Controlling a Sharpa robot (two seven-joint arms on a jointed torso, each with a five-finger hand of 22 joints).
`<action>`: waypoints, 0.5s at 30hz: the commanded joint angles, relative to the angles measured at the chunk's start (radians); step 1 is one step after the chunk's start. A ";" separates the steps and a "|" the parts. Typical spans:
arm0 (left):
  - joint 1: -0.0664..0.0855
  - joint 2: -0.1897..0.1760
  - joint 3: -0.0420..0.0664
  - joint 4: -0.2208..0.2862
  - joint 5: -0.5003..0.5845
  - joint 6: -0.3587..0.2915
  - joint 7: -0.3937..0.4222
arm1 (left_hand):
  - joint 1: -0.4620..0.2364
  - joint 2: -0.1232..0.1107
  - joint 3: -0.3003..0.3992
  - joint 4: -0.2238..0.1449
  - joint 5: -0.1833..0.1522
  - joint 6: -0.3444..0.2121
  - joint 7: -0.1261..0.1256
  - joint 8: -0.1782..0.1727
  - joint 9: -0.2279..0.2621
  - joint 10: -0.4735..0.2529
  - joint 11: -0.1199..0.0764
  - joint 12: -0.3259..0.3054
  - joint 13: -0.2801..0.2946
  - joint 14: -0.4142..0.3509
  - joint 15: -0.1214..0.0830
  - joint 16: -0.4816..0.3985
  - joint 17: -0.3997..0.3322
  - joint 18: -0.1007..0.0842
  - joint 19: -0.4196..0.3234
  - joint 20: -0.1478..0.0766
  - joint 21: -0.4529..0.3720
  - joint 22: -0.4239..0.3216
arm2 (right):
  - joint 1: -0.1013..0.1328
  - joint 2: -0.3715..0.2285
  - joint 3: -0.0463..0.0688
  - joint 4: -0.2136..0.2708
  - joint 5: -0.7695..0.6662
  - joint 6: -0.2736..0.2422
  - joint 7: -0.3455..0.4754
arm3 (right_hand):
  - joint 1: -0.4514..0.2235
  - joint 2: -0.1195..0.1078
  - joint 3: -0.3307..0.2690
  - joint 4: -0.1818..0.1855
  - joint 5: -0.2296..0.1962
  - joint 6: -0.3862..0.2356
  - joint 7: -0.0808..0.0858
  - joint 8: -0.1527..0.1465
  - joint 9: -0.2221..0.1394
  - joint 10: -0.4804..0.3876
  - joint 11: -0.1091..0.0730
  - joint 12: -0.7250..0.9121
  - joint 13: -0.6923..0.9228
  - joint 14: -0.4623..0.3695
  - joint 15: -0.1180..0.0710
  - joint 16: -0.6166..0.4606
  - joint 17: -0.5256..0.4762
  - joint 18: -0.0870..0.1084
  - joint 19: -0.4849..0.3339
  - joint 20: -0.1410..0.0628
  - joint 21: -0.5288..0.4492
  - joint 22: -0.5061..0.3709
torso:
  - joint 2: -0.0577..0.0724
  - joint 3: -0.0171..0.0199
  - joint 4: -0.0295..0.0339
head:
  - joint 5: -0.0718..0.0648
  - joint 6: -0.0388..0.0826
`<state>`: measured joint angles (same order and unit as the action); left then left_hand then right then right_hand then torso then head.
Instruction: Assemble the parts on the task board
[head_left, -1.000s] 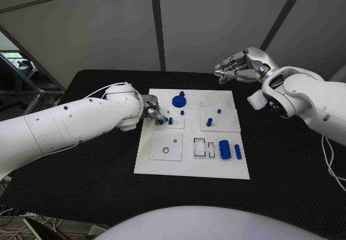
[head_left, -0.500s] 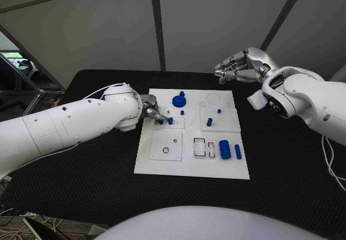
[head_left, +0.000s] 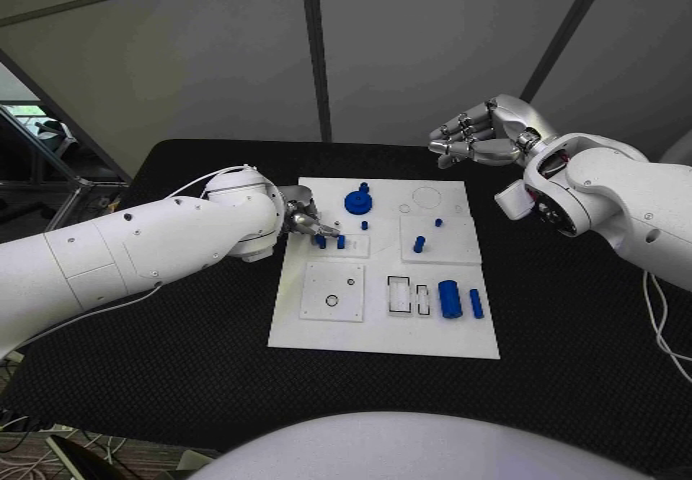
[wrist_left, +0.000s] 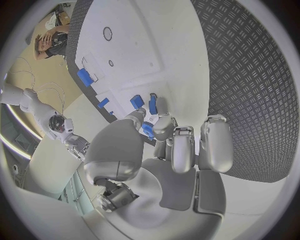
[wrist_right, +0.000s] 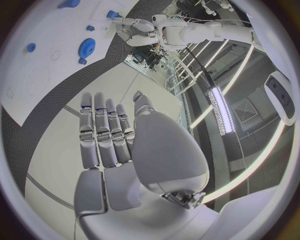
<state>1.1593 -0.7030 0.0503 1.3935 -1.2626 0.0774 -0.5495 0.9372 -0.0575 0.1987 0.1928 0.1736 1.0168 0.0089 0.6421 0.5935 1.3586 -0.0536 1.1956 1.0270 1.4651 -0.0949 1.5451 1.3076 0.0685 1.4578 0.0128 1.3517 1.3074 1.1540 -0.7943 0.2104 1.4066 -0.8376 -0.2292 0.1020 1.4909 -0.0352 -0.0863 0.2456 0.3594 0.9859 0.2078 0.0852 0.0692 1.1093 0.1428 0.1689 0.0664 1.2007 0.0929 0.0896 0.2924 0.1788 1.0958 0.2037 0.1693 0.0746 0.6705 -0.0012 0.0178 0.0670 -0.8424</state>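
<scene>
The white task board (head_left: 382, 325) lies mid-table. My left hand (head_left: 304, 221) is at the board's left edge, where its thumb and a finger hover just over a small blue peg (head_left: 320, 241) (wrist_left: 147, 130). A second peg (head_left: 340, 241) (wrist_left: 152, 103) stands just beside it. A blue gear (head_left: 358, 204) (wrist_right: 87, 46) sits at the board's far side. My right hand (head_left: 483, 132) (wrist_right: 119, 145) hovers beyond the board's far right corner with its fingers apart, holding nothing.
More small blue pegs (head_left: 420, 243) stand on the board's right half. A blue cylinder (head_left: 450, 299) and a blue bar (head_left: 476, 303) lie at its right edge beside rectangular slots (head_left: 400, 294). A square plate with holes (head_left: 333, 291) sits near left. Black matting (head_left: 173, 350) surrounds the board.
The left arm has crept slightly to the left, its fingers staying over the small peg. The right hand has not moved.
</scene>
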 joint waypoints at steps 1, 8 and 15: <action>0.001 0.000 0.002 0.002 0.007 -0.016 0.007 | 0.001 0.010 -0.008 0.001 -0.004 0.009 0.001 -0.004 0.001 0.002 0.002 -0.001 -0.001 0.097 -0.004 0.004 0.235 -0.015 0.013 0.001 -0.006 0.124 | 0.001 0.001 0.001 0.000 -0.001 0.008 0.003 | 0.004 0.006 -0.005 -0.001 0.005 0.000 0.002 -0.002 0.001 -0.005 0.002 0.006 -0.001 0.003 0.002 -0.006 -0.001 0.005 0.005 0.001 -0.003 -0.001 | 0.001 -0.0003 0.0000 | -0.001 0.001; 0.001 0.000 0.003 0.002 0.008 -0.014 0.006 | 0.006 0.014 -0.011 0.002 -0.003 0.009 0.001 -0.004 0.001 0.002 0.002 -0.001 -0.001 0.097 -0.004 0.004 0.235 -0.015 0.013 0.001 -0.006 0.124 | 0.001 0.001 0.000 -0.001 -0.001 0.009 0.002 | 0.004 0.006 -0.005 -0.001 0.005 0.000 0.002 -0.002 0.001 -0.005 0.002 0.006 -0.001 0.003 0.002 -0.006 -0.001 0.005 0.005 0.001 -0.003 -0.001 | 0.000 -0.0001 0.0002 | -0.001 -0.002; 0.001 -0.001 0.003 0.002 0.008 -0.006 0.006 | 0.009 0.016 -0.012 0.003 -0.003 0.009 0.001 -0.004 0.001 0.003 0.002 -0.001 0.000 0.097 -0.004 0.004 0.235 -0.015 0.013 0.001 -0.006 0.124 | 0.001 0.000 0.000 0.000 -0.002 0.009 0.001 | 0.004 0.006 -0.005 -0.001 0.005 0.000 0.002 -0.002 0.001 -0.005 0.002 0.006 -0.001 0.003 0.002 -0.006 -0.001 0.005 0.005 0.001 -0.003 -0.001 | 0.000 0.0001 0.0005 | -0.001 -0.003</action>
<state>1.1592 -0.7037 0.0525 1.3939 -1.2584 0.0705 -0.5493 0.9441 -0.0506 0.1901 0.1958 0.1737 1.0168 0.0088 0.6421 0.5936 1.3586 -0.0536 1.1956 1.0268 1.4651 -0.0949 1.5451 1.3076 0.0684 1.4578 0.0128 1.3517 1.3074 1.1538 -0.7945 0.2104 1.4057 -0.8378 -0.2265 0.1002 1.4909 -0.0352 -0.0863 0.2456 0.3594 0.9859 0.2078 0.0852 0.0692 1.1093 0.1428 0.1689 0.0664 1.2007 0.0929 0.0896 0.2925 0.1788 1.0957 0.2037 0.1693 0.0747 0.6705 -0.0012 0.0179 0.0655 -0.8450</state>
